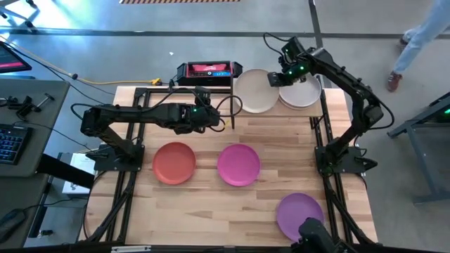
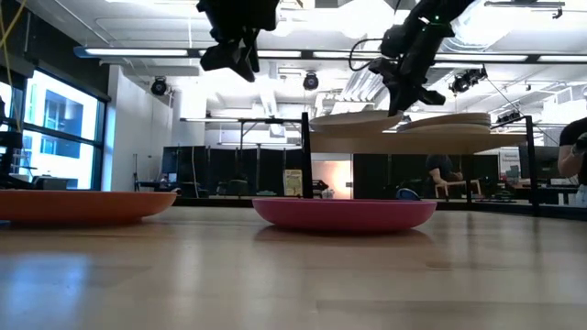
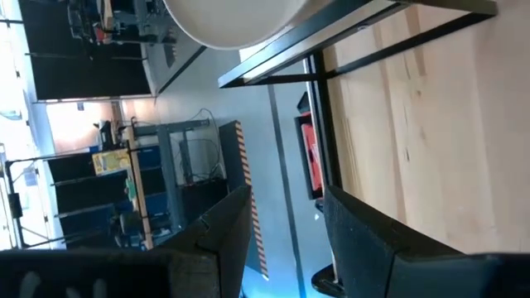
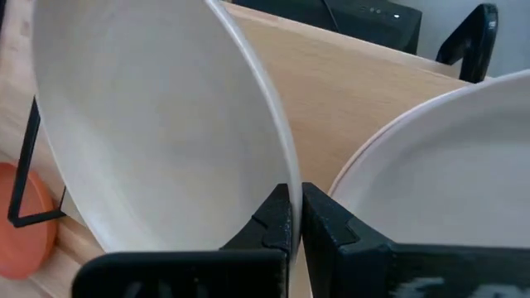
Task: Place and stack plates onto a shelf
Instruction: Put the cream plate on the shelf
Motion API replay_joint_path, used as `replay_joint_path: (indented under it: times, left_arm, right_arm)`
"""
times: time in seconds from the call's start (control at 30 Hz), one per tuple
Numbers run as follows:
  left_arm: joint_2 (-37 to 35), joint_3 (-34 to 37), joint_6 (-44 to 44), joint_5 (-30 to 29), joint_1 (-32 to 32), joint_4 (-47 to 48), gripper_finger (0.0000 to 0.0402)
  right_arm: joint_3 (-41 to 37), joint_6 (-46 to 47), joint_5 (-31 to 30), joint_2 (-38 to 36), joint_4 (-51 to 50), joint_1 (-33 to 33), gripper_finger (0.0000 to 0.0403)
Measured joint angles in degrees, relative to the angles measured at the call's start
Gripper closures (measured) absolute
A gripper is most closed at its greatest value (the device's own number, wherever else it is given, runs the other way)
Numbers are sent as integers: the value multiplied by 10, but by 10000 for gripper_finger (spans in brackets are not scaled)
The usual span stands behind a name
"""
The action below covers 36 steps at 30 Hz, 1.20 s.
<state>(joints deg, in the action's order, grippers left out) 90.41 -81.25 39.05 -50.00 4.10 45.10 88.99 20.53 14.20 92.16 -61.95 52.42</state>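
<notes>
Nearest the table's front edge lay the purple plate [image 1: 299,214], seen only from above and partly covered by a dark mount at the picture's bottom. Farther in sat the orange-red plate [image 1: 174,162] and the magenta plate [image 1: 238,164], side by side and apart; the low view showed just these two on the tabletop [image 1: 281,140]. Behind them the left gripper [image 1: 215,118] hung over the wood, its jaws apart and empty, as its wrist view confirmed. At the far edge stood the shelf [image 2: 404,142], carrying three pale plates: the off-white plate [image 1: 256,91] and a stack of two more off-white plates [image 1: 301,93], close beside each other. The right gripper [image 1: 275,79] was clamped shut on the first one's rim, a grip plain only in the right wrist view. In all, six plates were visible. Beyond the table, a person's leg [image 1: 415,42] was cut off at the frame.
</notes>
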Motion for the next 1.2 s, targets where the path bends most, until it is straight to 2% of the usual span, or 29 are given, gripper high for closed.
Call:
replay_joint_path:
  times: [0.27, 1.2]
  left_arm:
    - [0, 0, 0, 0, 0, 0, 259]
    - [0, 0, 2, -1, 0, 0, 259]
  right_arm:
    - [-1, -1, 2, 0, 31, -6, 403]
    - [-1, -2, -21, 0, 27, -7, 402]
